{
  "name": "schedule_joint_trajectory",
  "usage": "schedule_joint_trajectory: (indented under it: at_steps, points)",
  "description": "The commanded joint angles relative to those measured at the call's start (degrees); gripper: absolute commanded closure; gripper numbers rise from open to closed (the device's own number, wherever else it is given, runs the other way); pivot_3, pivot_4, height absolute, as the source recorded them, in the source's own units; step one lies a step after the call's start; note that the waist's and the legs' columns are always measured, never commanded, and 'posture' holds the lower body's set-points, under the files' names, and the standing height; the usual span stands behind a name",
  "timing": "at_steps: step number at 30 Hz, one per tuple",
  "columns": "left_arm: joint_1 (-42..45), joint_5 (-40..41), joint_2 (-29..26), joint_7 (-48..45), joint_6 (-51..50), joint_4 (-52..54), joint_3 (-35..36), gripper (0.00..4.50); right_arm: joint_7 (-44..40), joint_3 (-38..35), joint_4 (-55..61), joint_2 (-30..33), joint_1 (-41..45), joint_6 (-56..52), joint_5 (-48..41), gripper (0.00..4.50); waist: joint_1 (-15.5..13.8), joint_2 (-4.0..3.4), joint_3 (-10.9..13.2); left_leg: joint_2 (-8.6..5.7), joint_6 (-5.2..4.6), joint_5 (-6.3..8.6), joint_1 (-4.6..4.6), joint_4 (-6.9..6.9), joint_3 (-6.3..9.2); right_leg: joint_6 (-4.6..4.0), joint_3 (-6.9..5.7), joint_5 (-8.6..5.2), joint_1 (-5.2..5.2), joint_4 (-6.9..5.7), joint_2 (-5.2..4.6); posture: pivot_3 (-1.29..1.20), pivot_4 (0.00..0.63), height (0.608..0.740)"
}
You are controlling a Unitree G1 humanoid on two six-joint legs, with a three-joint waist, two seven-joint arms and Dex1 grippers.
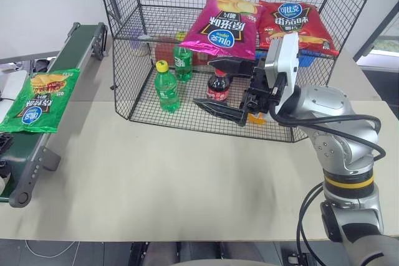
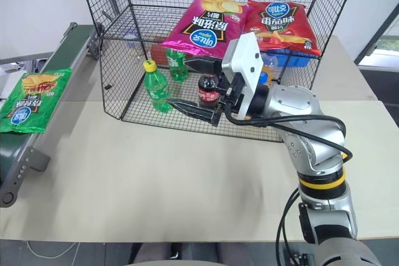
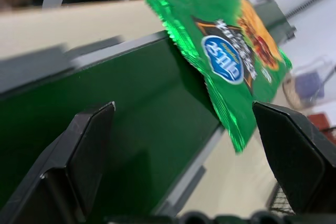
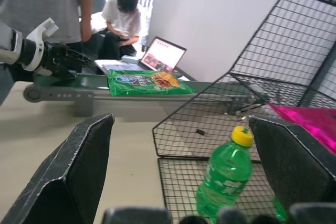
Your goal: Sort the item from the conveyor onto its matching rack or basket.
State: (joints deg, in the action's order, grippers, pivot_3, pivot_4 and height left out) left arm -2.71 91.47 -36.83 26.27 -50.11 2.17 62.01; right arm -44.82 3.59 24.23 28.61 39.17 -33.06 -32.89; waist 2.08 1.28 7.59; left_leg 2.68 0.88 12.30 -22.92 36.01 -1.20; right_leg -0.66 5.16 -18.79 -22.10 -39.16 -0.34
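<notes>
So the green crisp bag (image 1: 38, 100) lies flat on the conveyor (image 1: 28, 147), logo side up, overhanging the belt's edges a bit, well apart from the black wire rack (image 1: 124, 91). Not picked up yet.

Step in hand, as I judge it: approach w/ the left gripper (image 3: 184, 145). In the left wrist view its two fingers stand wide, nothing btwn them, low over the belt. The bag sits ahead of the fingertips, further up the belt, its near corner just beyond the gap and nearer the one finger (image 3: 294, 156). No contact. The right wrist view catches that gripper (image 4: 55, 59) at the belt's near end, w/ the bag further along.

Next move prob calls for: slide fwd along the belt so the bag's near edge goes btwn the fingers, then pinch. Bag is thin, shiny, slippery, so the grip needs to catch a fold or the crimped seam, else it slips out.

Right gripper (image 1: 224, 88) hovers in front of the rack, pointing across toward the conveyor side, fingers also spread wide, holding nothing. It's just in front of the cola bottle (image 1: 218, 85) on the lower floor; a green soda bottle (image 1: 166, 86) w/ yellow cap stands to the side.

Upper shelf already has a magenta bag (image 1: 221, 26) and a red bag (image 1: 293, 24), so the green one prob goes up beside them. People are in the background behind the conveyor in the right wrist view.
</notes>
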Motion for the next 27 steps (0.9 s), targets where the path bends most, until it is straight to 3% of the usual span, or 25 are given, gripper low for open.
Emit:
schedule_joint_trajectory:
  at_steps: [1, 11, 15, 27]
  points:
    - [-0.45, 5.91, -1.01, 2.18, 1.11, -0.69, 1.10, 0.03, 0.04, -0.88, 1.67, -0.23, 0.83, 0.56, -0.95, 0.00, -0.18, 0.00, 0.00, -0.02, 0.00, 0.00, 0.00, 0.00, 0.01, 0.00, -0.02, 0.00, 0.00, 0.00, -0.03, 0.00, 0.150, 0.740]
    - [-2.00, 9.99, -4.75, 2.16, 2.03, -4.83, 1.00, 0.03, 0.17, -1.02, 1.46, -0.46, 1.00, 0.66, -0.91, 0.00, -0.18, 0.00, 0.00, -0.04, 0.00, 0.00, 0.03, -0.02, 0.02, 0.00, -0.15, 0.00, 0.00, 0.00, -0.04, 0.00, 0.150, 0.740]
    - [-2.73, 15.38, -4.83, 1.59, 1.68, -4.20, 1.39, 0.03, 0.30, -1.16, 1.45, -0.49, 0.91, 0.67, -0.92, 0.00, -0.08, 0.02, -0.01, -0.03, 0.01, 0.00, 0.01, -0.02, 0.03, 0.00, -0.21, 0.00, 0.00, 0.01, -0.06, 0.00, 0.150, 0.740]
    - [-4.28, 15.81, -4.90, 1.63, 4.24, -4.40, 0.07, 0.03, 0.69, -1.35, 1.43, -1.00, 1.05, 0.36, -1.03, 0.00, 0.15, 0.02, -0.01, -0.02, 0.01, 0.00, 0.02, -0.03, 0.04, 0.00, -0.27, 0.00, 0.00, 0.03, -0.08, 0.00, 0.150, 0.740]
